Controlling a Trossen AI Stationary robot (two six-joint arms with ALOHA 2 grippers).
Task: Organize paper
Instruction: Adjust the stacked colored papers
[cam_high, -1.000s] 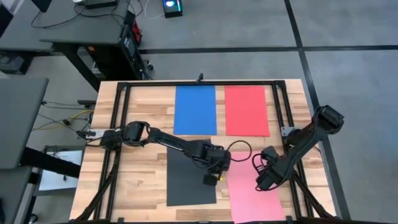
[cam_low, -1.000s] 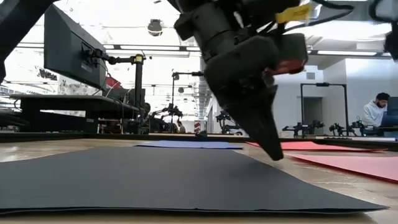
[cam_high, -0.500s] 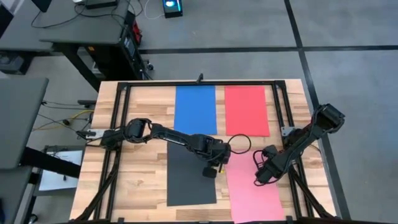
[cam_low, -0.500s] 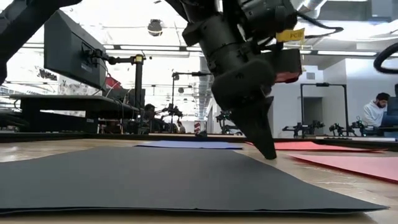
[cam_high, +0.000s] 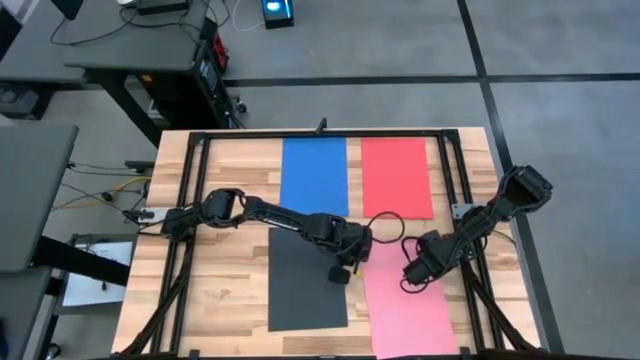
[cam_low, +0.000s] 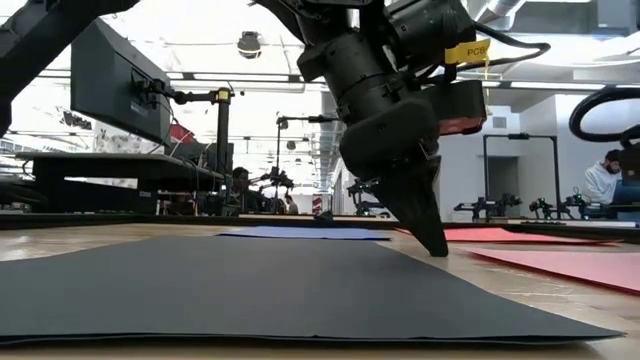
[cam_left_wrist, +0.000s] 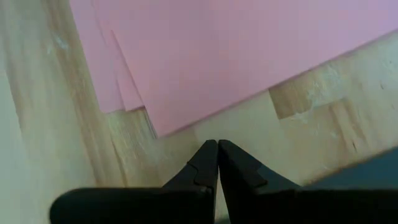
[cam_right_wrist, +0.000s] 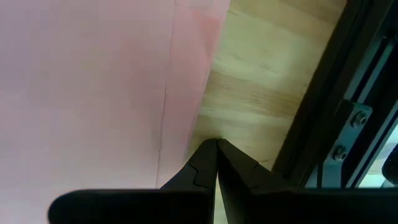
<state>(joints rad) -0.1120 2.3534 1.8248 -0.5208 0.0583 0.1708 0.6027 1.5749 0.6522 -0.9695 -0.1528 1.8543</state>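
Both wrist views reveal several stacked pink sheets (cam_left_wrist: 249, 50) (left hand (cam_left_wrist: 217, 149) pinched empty).

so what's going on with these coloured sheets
Two robot arms are tidying paper on a wooden table. A blue sheet and a red sheet lie side by side at the far end. The left gripper, fingers shut, is at the edge of the black sheet, near the pink sheets. The right gripper, also shut, is over the pink sheets' edge.

Bright light is coming from ceiling lamps and glaring white behind the arm in the low view; wrist views are looking soft.
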